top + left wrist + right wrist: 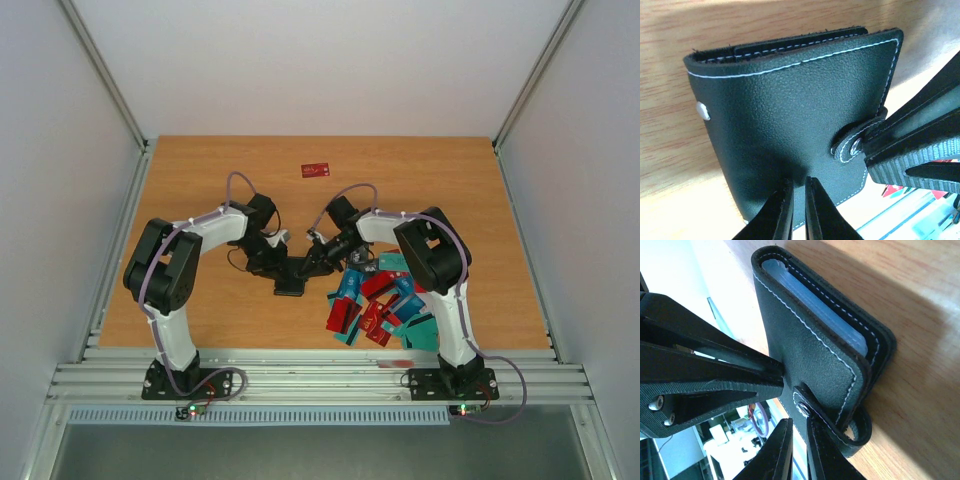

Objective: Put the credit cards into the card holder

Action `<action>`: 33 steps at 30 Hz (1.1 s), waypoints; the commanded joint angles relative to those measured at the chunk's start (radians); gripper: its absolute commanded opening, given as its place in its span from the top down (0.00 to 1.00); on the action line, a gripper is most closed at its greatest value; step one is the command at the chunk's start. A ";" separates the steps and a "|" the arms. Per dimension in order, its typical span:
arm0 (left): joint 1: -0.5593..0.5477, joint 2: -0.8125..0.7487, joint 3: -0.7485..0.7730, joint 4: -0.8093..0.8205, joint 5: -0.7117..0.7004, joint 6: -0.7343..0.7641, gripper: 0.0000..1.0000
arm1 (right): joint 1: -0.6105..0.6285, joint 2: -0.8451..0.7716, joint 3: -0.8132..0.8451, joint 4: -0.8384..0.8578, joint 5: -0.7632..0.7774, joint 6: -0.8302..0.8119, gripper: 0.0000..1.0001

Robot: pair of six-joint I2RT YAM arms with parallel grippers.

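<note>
The black card holder (290,288) with white stitching lies folded shut on the wooden table between the two arms. In the left wrist view my left gripper (799,184) is shut over the flat face of the card holder (790,110). My right gripper (799,421) is shut on the snap strap (805,402) of the card holder (810,340); its fingers (910,160) also show in the left wrist view, at the strap (852,145). A heap of red and teal credit cards (380,305) lies just right of the holder. One red card (316,170) lies alone at the back.
The right arm's base (455,375) stands close beside the card heap. The left arm (165,275) bends in from the left. Grey walls enclose the table, and a metal rail (320,375) runs along its near edge.
</note>
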 commanded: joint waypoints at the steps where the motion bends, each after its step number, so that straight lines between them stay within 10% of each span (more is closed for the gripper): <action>1: -0.016 0.057 -0.001 -0.002 0.012 0.007 0.90 | 0.026 0.044 0.028 0.009 0.023 -0.004 0.90; 33: -0.016 0.079 0.014 -0.006 0.026 0.020 0.90 | 0.055 0.115 0.141 -0.194 0.040 -0.051 0.91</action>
